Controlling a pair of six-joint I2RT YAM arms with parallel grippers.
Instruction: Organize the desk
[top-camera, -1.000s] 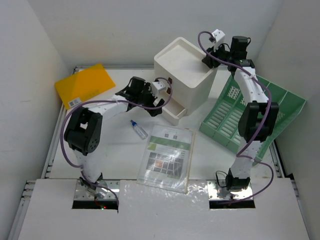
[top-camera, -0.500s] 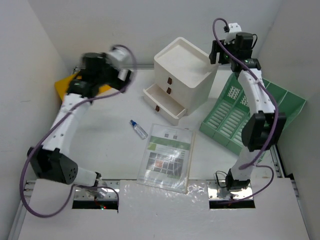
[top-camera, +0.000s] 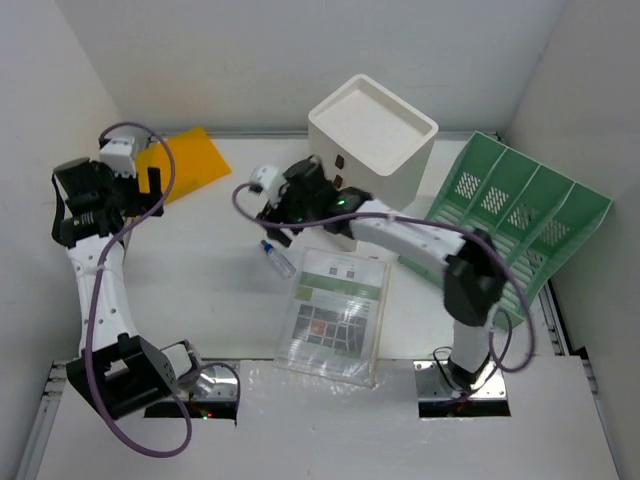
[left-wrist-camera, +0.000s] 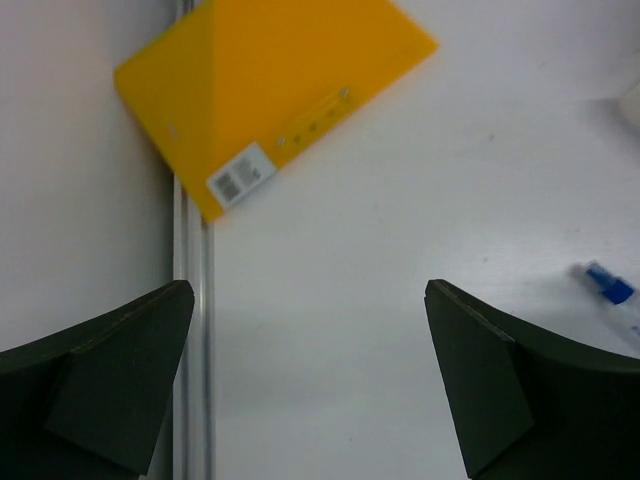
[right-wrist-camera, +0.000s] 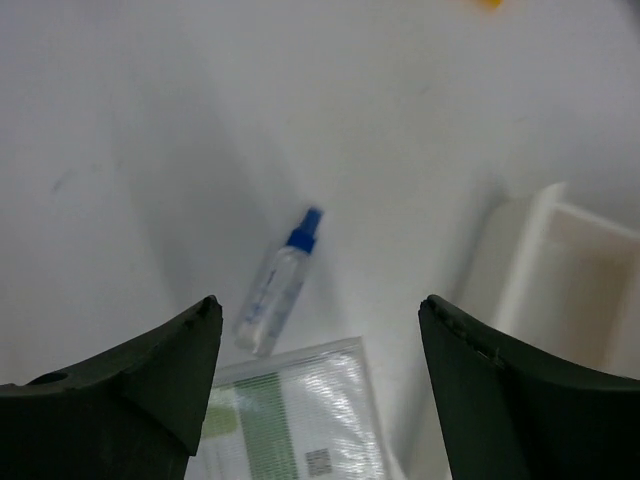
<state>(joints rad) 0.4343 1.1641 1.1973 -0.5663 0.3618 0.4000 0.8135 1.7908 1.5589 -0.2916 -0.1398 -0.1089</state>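
Moved: the right arm has left the back corner above the drawer box (top-camera: 375, 135) and now reaches across its front; the left arm has swung from over the yellow folder (left-wrist-camera: 270, 90) out to the left wall.
Left gripper (left-wrist-camera: 310, 380): released, fingers spread wide with nothing between them, held high above the left side of the desk (top-camera: 200, 280).
Right gripper (right-wrist-camera: 320, 375): also released and empty, fingers wide apart, hanging above the spray bottle (right-wrist-camera: 272, 300) without touching it.
Desk: white tabletop filling the whole work area, with every item resting on it.
Spray bottle: clear body, blue cap, lying on its side just left of the laminated sheet (top-camera: 335, 305).
Yellow folder: flat at the far left, barcode label (left-wrist-camera: 240, 175) near its lower edge, one corner lying over the grey rail (left-wrist-camera: 192, 330).
Drawer box: at the back centre; the right wrist view shows a drawer (right-wrist-camera: 565, 270) pulled out.
Laminated sheet: flat in front of the box, near the desk's front edge.
Green file rack (top-camera: 520, 215): on the right side, just beside the box.
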